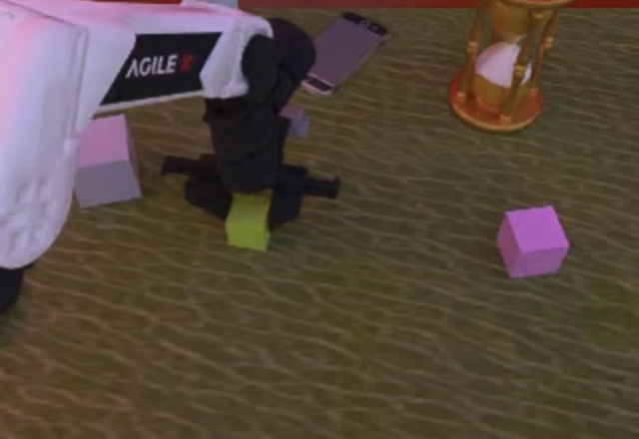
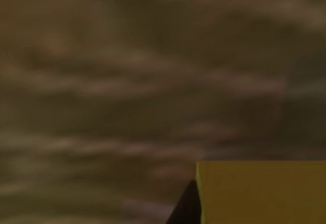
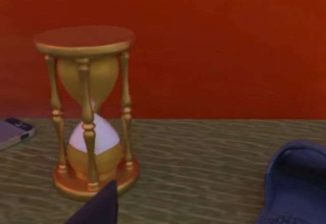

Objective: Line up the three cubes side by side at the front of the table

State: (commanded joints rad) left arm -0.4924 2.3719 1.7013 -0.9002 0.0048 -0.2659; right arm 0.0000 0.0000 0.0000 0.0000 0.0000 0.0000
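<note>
left of table centre | left claw clamped on yellow-green cube, edges slightly skewed

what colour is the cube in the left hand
Yellow-green cube, gripped by the left hand; it shows best in the top view.

Illumination is soft and even. The left wrist view is dim, with the table blurred. A faint shadow lies beneath the left claw.
</note>
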